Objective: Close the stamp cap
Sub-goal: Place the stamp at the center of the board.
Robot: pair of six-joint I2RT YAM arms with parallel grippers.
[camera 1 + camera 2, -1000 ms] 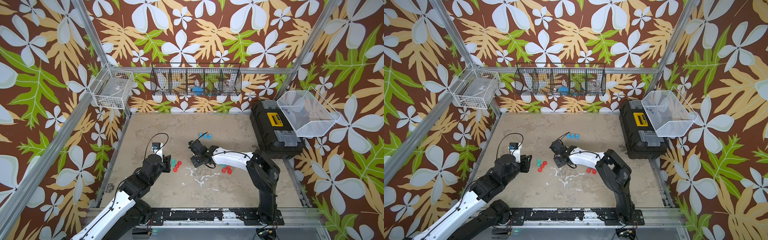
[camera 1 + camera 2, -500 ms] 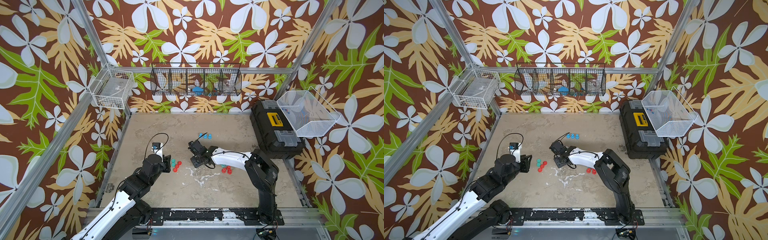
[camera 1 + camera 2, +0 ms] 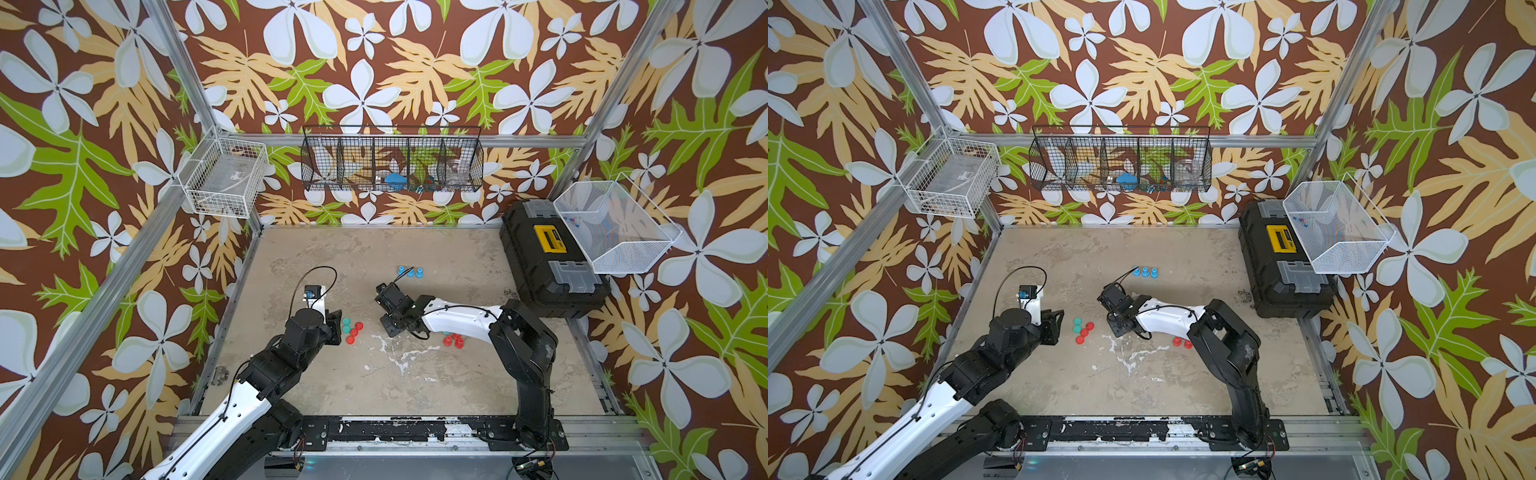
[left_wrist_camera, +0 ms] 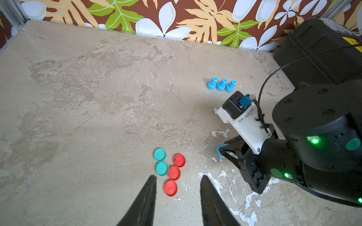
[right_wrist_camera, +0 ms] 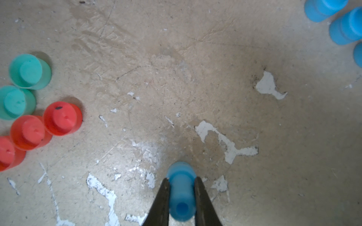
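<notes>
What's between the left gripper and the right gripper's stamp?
Teal and red caps by the left gripper, then bare table to the stamp, in both top views and the left wrist view.

**Blue stamp** (image 5: 182, 193): small flanged plastic peg with a hollow narrow end, clamped between the fingers of the right pincer (image 5: 182, 179), close to the worktop (image 4: 98, 97).

**Row of three blue stamps** (image 4: 221, 85): upright, side by side.

**Teal caps** (image 4: 162, 168), two, and **red caps** (image 4: 174, 173), three: one tight cluster.

**Further red caps** (image 3: 453, 340): partly hidden.
</notes>
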